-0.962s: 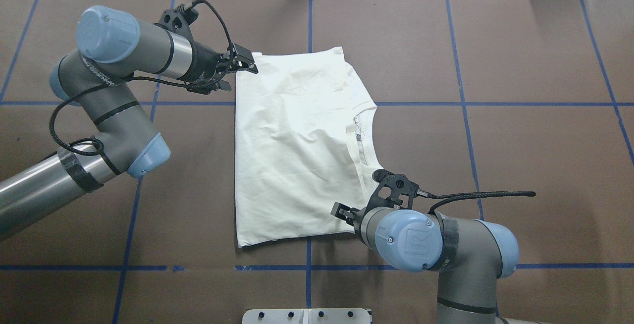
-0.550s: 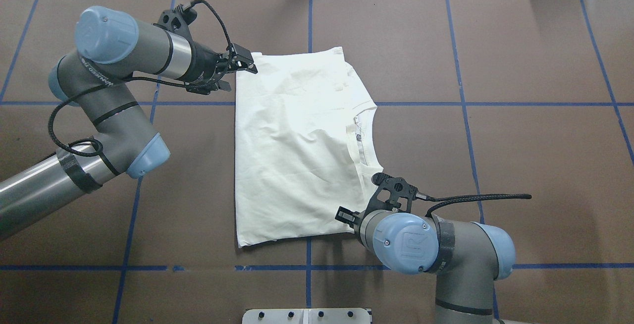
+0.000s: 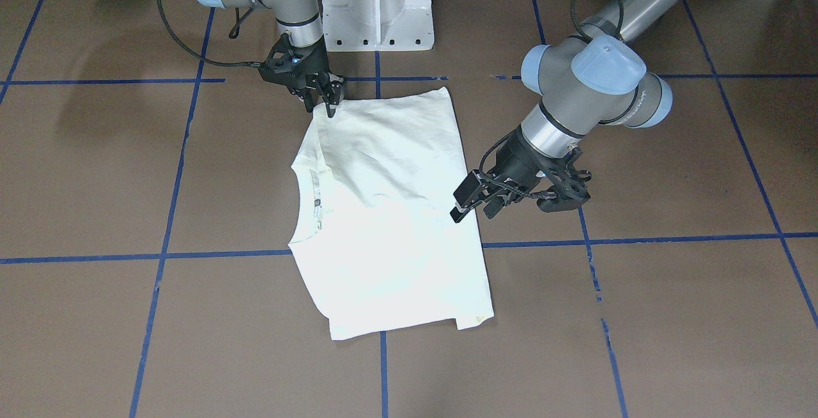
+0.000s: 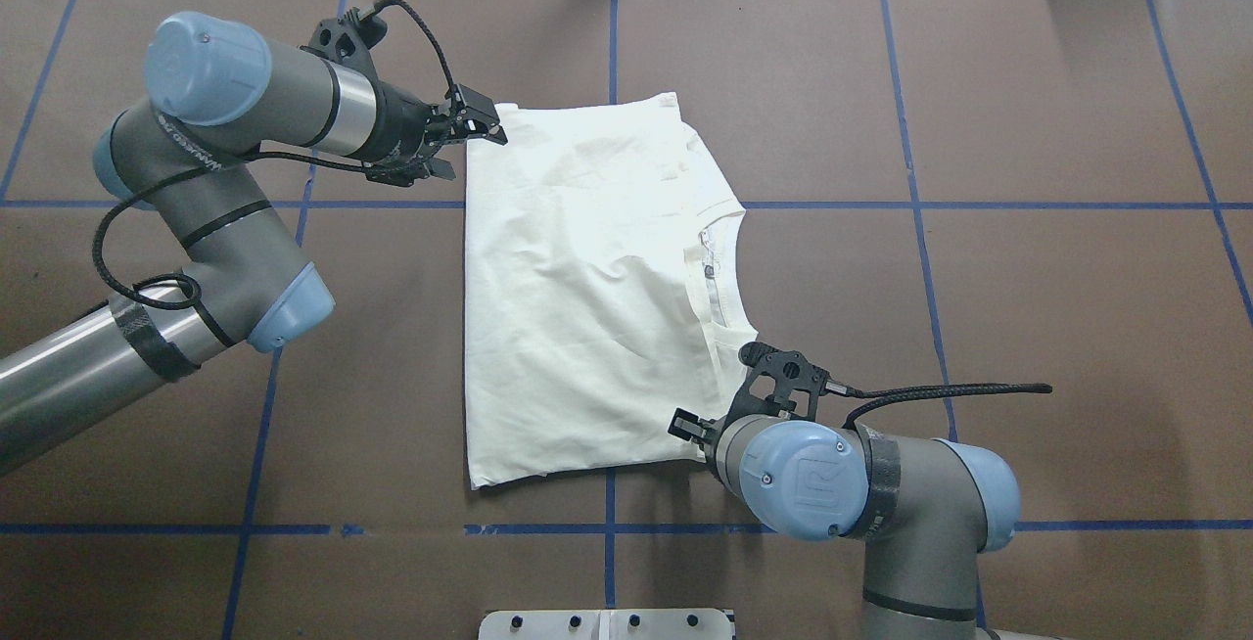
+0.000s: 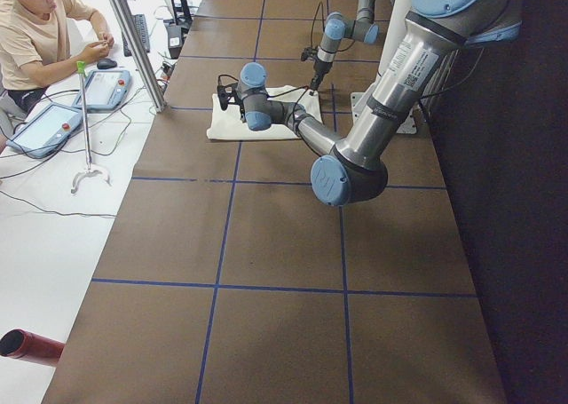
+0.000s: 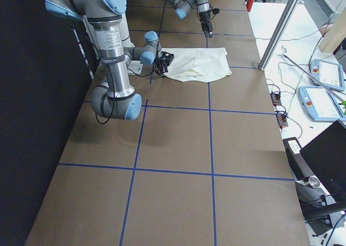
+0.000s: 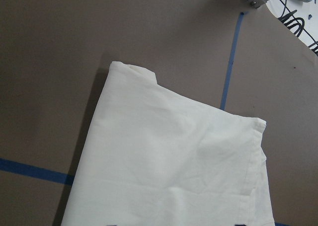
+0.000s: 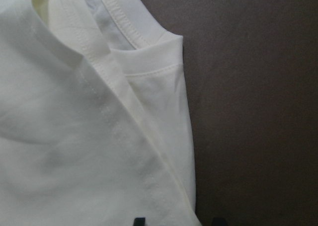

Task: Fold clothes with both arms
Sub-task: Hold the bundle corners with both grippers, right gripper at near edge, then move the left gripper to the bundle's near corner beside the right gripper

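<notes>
Right gripper [image 3: 323,106] has inched toward the near shoulder corner of the shirt [image 4: 587,307] lying flat on the table [image 4: 979,327], jaws apart astride its edge; farther out your left gripper [image 4: 477,153] hovers parted above the hem side, which looks staged for a two-handed pinch-and-fold.

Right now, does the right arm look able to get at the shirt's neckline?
Probably yes. The right gripper stands open at a shoulder corner of the shirt, and the neckline lies close by along that same edge, uncovered, with nothing between them.
</notes>
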You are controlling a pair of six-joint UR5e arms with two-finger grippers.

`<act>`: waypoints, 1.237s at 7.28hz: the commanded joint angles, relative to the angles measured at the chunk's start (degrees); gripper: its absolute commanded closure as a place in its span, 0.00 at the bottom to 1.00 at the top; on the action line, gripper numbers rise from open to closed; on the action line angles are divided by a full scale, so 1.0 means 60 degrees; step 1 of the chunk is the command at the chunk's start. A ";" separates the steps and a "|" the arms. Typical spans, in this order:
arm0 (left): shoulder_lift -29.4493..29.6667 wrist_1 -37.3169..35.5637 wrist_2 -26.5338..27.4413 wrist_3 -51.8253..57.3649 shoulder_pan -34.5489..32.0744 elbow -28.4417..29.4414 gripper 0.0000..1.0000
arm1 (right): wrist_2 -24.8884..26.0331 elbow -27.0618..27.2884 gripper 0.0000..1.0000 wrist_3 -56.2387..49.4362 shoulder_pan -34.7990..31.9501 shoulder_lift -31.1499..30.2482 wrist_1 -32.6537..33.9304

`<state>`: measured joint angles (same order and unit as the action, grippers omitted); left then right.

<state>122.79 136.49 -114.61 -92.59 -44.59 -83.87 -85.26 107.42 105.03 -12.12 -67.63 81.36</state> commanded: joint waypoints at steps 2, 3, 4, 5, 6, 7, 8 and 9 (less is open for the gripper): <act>-0.0118 0.0000 0.0015 0.0007 -0.0025 -0.0069 0.17 | 0.0001 -0.0076 0.83 0.0000 -0.0002 0.0021 0.0004; -0.0379 0.0000 0.0015 0.0008 -0.0025 -0.0330 0.17 | 0.0001 -0.0076 1.00 0.0000 -0.0002 0.0021 0.0004; -0.0643 -0.0014 0.0015 0.0008 -0.0025 -0.0637 0.18 | 0.0001 -0.0134 1.00 0.0000 -0.0002 0.0007 0.0004; -0.0689 -0.0015 0.0030 0.0008 -0.0025 -0.0655 0.19 | 0.0001 -0.0077 1.00 0.0000 -0.0002 0.0079 -0.0011; -0.0719 -0.0015 0.0190 -0.0007 -0.0025 -0.0713 0.19 | 0.0001 0.0040 1.00 0.0000 -0.0002 0.0080 -0.0011; -0.0719 -0.0029 0.0220 -0.0080 -0.0039 -0.0873 0.19 | -0.0014 0.0476 1.00 0.0000 -0.0046 0.0080 0.0004; -0.1241 -0.0044 0.0264 -0.0559 0.0062 -0.1556 0.19 | -0.0028 0.0843 1.00 0.0000 -0.0061 -0.0065 0.0004; -0.1957 -0.0131 0.0830 -0.1318 0.0730 -0.2622 0.19 | -0.0072 0.0991 1.00 0.0000 -0.0046 -0.0081 0.0004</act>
<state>115.15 136.12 -112.21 -96.26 -43.26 -93.58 -85.46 111.73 105.03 -12.39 -67.78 81.38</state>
